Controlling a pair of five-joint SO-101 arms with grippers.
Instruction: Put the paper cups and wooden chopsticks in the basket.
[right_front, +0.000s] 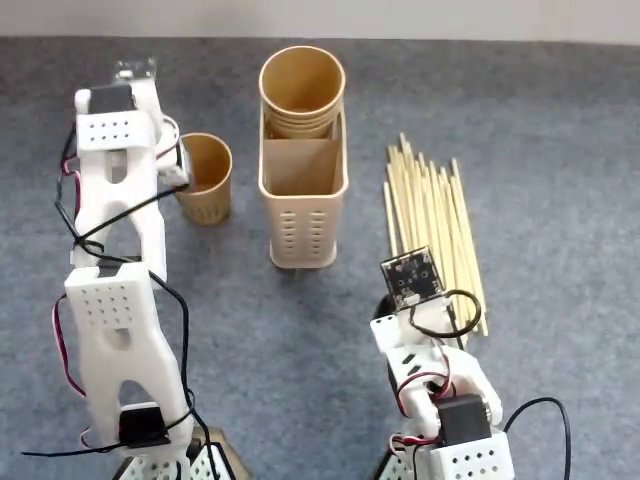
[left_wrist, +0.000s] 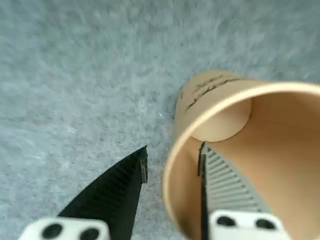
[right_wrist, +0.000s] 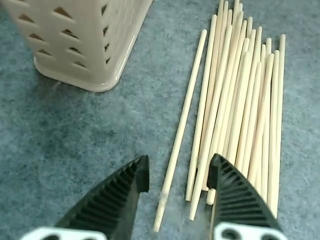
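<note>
Ridged black fingers of the left gripper (left_wrist: 172, 156) stand apart astride the rim of a brown paper cup (left_wrist: 235, 115). One finger is inside the cup against its wall. The other is outside, clear of the wall, over the grey carpet (left_wrist: 75, 75). The cup stands upright.

The right gripper (right_wrist: 180, 165) hangs low with its fingers spread. A lone chopstick (right_wrist: 182, 125) lies in the gap between them, untouched. The bundle of wooden chopsticks (right_wrist: 245, 100) starts under one fingertip and runs away ahead, flat on the carpet. Ahead, past the other finger, stands the beige basket (right_wrist: 85, 45). A stack of paper cups (right_front: 302, 90) sits in the basket compartment farther from the gripper.
</note>
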